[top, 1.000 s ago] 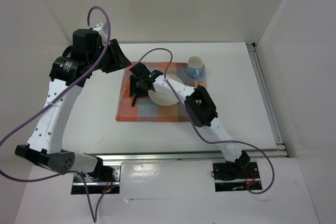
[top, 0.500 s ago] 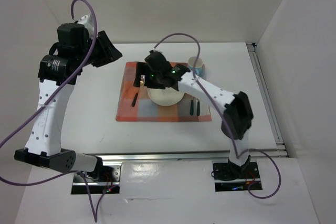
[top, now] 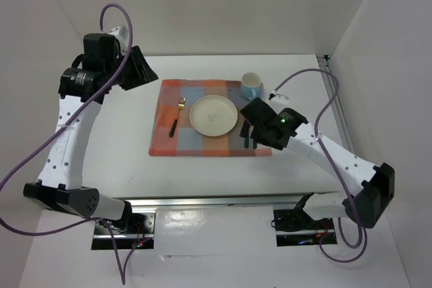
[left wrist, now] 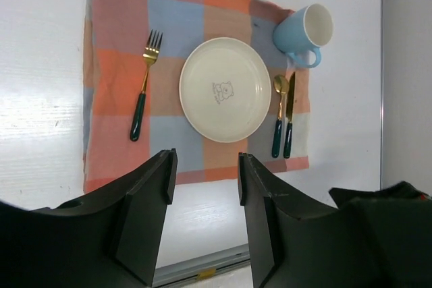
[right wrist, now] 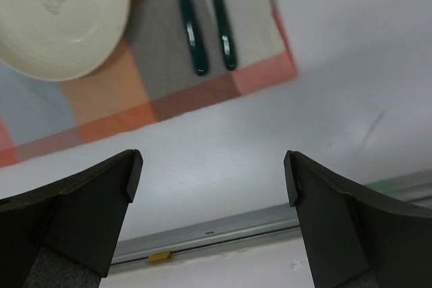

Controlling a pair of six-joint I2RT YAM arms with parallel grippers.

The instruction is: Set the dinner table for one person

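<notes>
Right arm: a second ago the right gripper [right wrist: 212,163] hung low over the left side of the mat [left wrist: 111,92], about where the fork [left wrist: 142,96] lies; now it has swung back past the plate [left wrist: 225,89] and sits off the mat's near right corner, looking down on the handles of the spoon [left wrist: 279,116] and knife [left wrist: 289,119]

Right jaws: spread wide, nothing between them

Left arm: it has barely stirred, held high over the far left, with the left gripper [left wrist: 206,163] looking down on the whole setting

Left jaws: parted, with nothing held

Fork: lying free on the mat to the left of the plate, tines pointing away, and nothing near it now

Rest of the setting: plate in the middle of the mat, spoon and knife side by side just right of it, blue cup [left wrist: 304,32] at the far right corner, half off the mat's edge

Dinner table [top: 115,146]: the big white top under it all, the mat lying about mid-table, a metal rail [top: 236,200] along the near edge

What it means: to my eye the fork was the last piece and the place for one looks laid; the arm backing off with open jaws reads as clearing away, and little seems left beyond parking both arms
</notes>
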